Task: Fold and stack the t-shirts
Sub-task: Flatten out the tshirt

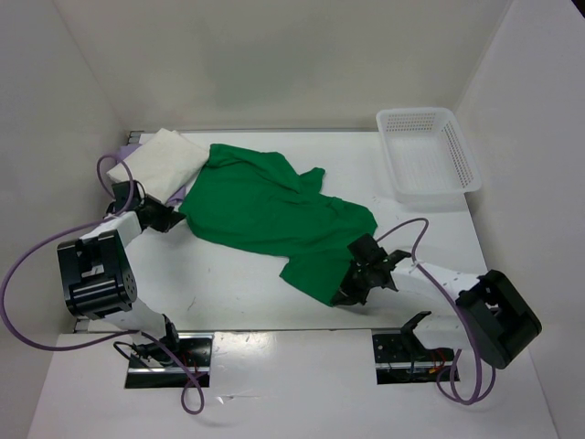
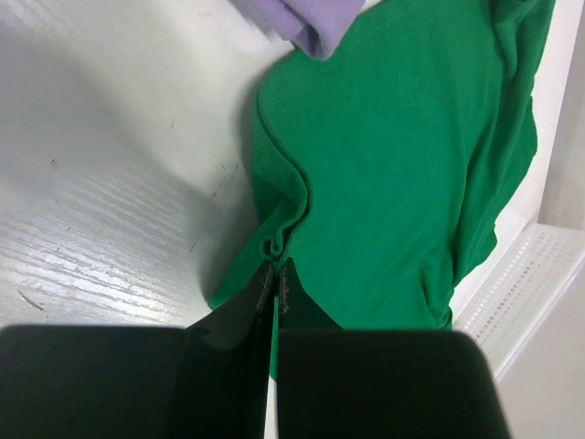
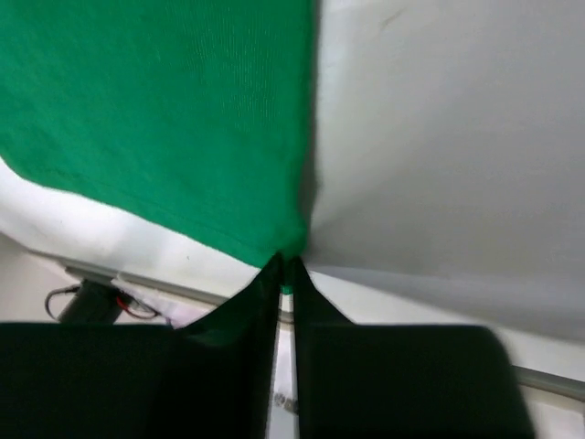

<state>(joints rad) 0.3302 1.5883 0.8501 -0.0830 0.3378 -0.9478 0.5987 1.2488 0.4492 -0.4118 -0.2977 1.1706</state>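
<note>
Left end effector: pressed together on a puckered bit of the green t-shirt's edge, on the side nearest the folded pile.
Right end effector: also pressed together, pinching a corner of the same shirt at its near right end.
Where the shirt is: mid-tabletop, rumpled and stretched slantwise between my two grips, not yet flat.
Doing it well: I judge this to be the spreading step. I'd lift both grips evenly, draw apart only until the wrinkles go, then lay the cloth down flat. Each hold is a thin pinch right at the edge, so a hard tug could slip it free.
Cream t-shirt: folded at the far left, lying on the lavender t-shirt, whose fold overlaps the green edge.
In the way: that pile sits just beside my left grip, so dragging the green cloth could pull it askew.
Basket: far right corner, apart from the shirt.
</note>
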